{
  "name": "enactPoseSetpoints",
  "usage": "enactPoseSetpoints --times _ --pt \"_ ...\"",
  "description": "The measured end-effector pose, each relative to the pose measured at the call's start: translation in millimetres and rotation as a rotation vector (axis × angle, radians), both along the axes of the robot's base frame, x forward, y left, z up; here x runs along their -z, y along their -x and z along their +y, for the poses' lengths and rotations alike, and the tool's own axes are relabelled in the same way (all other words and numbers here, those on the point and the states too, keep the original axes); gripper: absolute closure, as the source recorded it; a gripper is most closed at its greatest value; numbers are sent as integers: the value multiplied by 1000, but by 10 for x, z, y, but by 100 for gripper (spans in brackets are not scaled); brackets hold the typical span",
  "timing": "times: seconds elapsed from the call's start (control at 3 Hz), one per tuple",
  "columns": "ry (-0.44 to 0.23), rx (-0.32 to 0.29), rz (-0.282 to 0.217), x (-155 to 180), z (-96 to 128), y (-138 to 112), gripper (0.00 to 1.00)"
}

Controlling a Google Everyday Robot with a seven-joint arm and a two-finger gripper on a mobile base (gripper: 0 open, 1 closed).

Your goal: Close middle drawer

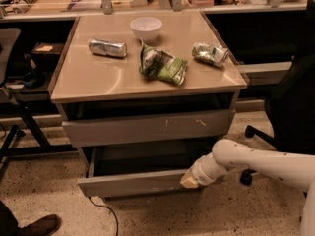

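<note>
Down at 6 o'clock we have the middle drawer [133,183], standing well open. Its plain front juts out past the scratched drawer front [147,127] directly above it at 12 o'clock, and the dark inside is showing between the 2. The gripper [189,180] is right at the 3 o'clock end of that plain front, apparently touching it. Whether it is open or closed, I cannot tell, because the tip is turned into the panel. The white arm [256,163] reaches in low from 4 o'clock, which looks like the reason contact lands on the right side and not the centre. That front has no handle, so there is nothing to grab and a flat push is the sensible play.

My read is that the closing push is set up, with most of the drawer's travel yet to go. Pushing off-centre could skew a drawer this wide in its runners, so steady pressure toward 12 o'clock is what it calls for.

Up on the worktop [98,80], 1 bowl [146,27], 2 cans [107,47] and a snack bag [163,66] sit well clear of the action
</note>
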State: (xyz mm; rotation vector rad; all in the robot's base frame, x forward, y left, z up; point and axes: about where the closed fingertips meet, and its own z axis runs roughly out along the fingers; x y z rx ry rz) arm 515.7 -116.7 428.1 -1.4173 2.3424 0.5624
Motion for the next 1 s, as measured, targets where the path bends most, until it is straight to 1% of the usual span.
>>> enactPoseSetpoints --times 1.0 --pt "0 0 0 1 1 0 11"
